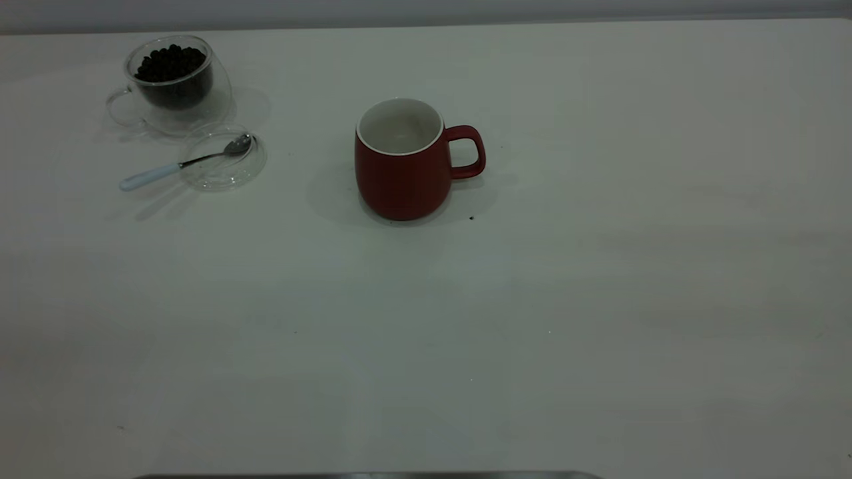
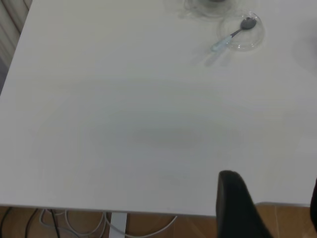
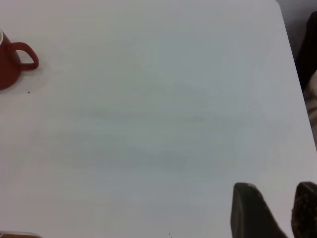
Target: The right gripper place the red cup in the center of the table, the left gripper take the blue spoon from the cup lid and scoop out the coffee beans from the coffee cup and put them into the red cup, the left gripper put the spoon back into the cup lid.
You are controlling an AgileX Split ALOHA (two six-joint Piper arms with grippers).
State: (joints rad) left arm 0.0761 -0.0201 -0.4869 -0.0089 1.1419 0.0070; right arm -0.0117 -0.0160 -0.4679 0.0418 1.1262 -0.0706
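Red cup (image 1: 403, 163) stands upright near mid-table, handle pointing to 3 o'clock in the exterior view. Interior looks white and empty, though I cannot rule out a bean or two at the bottom from this angle. One dark speck on the table (image 1: 599, 332) just beside the cup base, at about 4 o'clock of it.

Coffee cup (image 1: 174, 83) sits far out at 10 o'clock from the red cup, well apart, with the coffee beans (image 1: 170, 65) heaped high inside. Cup lid (image 1: 223, 159) lies flat just beside it, at 5 o'clock of the glass. Blue spoon (image 1: 181, 165) rests with its metal bowl on the lid and its pale handle trailing off the rim toward 8 o'clock onto the table.

Neither arm shows in the exterior view. Left gripper (image 2: 270, 208) hangs back over the near table edge, far from lid and spoon; one dark finger plus a sliver of the other at the frame edge, a wide gap between, so spread and empty. Right gripper (image 3: 275, 213) is parked well away from the red cup, two fingers showing apart, nothing between them.

Judgement on progress: cup placement appears done. Spoon looks untouched, bean level high, so pickup, scooping, transfer and return of the spoon are all outstanding. Next step falls to the left arm.
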